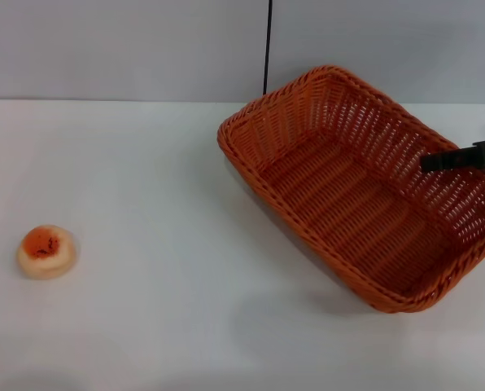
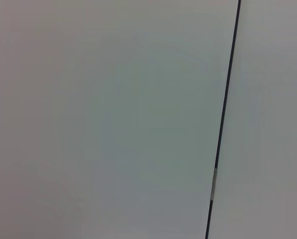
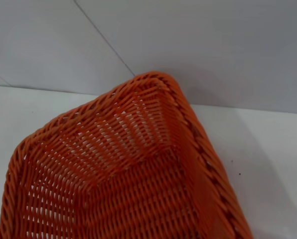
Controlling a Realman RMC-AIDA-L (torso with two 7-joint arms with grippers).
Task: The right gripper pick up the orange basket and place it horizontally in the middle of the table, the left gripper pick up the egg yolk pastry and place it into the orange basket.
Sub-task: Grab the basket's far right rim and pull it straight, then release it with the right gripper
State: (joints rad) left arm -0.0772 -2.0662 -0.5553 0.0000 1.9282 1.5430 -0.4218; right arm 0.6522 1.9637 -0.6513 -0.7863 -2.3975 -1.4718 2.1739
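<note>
The orange basket stands at an angle on the right half of the table, with a shadow under its near-left side. A black finger of my right gripper reaches in from the right edge and lies against the inside of the basket's right wall, not yet holding it. The right wrist view looks into the basket's far corner from close by. The egg yolk pastry, cream with an orange-red top, lies alone at the table's left. My left gripper is out of view.
A grey wall with a dark vertical seam stands behind the table. The left wrist view holds only that wall and its seam.
</note>
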